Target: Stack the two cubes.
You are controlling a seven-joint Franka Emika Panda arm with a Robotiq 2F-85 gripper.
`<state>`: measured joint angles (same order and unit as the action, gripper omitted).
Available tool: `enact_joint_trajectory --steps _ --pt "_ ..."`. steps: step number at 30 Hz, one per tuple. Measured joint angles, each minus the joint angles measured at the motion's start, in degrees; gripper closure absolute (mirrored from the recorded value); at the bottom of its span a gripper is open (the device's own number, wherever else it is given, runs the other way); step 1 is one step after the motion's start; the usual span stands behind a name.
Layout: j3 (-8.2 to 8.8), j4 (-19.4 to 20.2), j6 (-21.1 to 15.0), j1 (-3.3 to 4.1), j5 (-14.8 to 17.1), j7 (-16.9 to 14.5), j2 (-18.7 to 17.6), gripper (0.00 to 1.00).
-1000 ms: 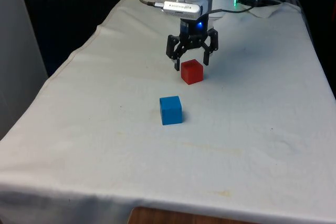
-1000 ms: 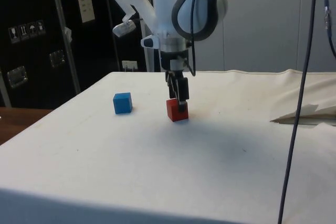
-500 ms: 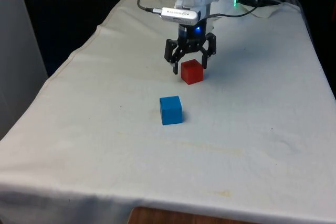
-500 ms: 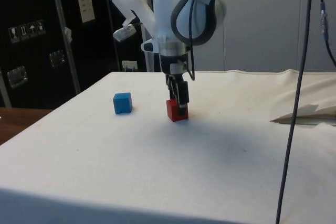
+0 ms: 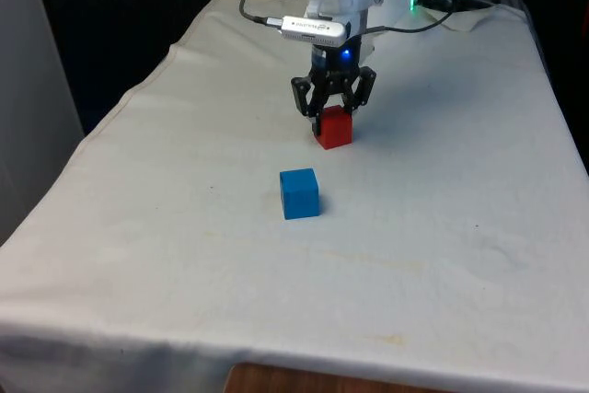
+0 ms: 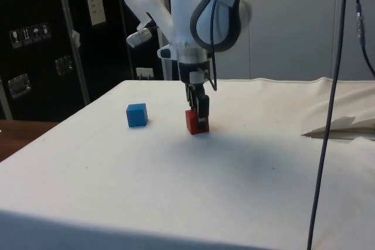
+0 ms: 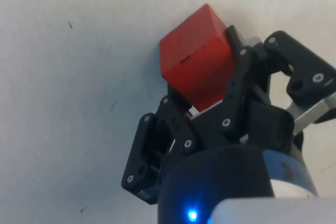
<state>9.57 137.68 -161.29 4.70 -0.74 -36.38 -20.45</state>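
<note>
A red cube [image 5: 335, 129] rests on the white cloth near the table's middle, and my gripper [image 5: 333, 114] is shut on its upper part from above. In the side view the red cube [image 6: 194, 122] sits under the black fingers [image 6: 200, 109], still touching the cloth. The wrist view has the red cube [image 7: 197, 61] pinched between the two fingers [image 7: 236, 77]. A blue cube [image 5: 300, 193] lies apart from it, nearer the camera and slightly toward the front view's left; from the side the blue cube [image 6: 136, 115] stands alone.
The white cloth [image 5: 442, 227] covers the table, with wide bare room around both cubes. Cables [image 5: 433, 16] trail across the far right corner. In the side view a hanging cable [image 6: 331, 103] crosses the right and the cloth is rumpled [image 6: 340, 127] there.
The gripper came down around the red cube with its fingers wide and has now closed on it. Neither cube has shifted.
</note>
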Motion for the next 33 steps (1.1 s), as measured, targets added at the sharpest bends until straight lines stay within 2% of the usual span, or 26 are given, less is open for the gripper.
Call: enact_joint_trajectory --steps 8,22,33 --pt "0.06 -0.7 0.4 0.00 0.0 0.0 0.6 1.00" --pt "0.11 -1.5 5.2 0.00 0.0 0.0 5.2 1.00" --pt "0.11 -3.9 8.1 0.00 0.0 0.3 6.3 1.00"
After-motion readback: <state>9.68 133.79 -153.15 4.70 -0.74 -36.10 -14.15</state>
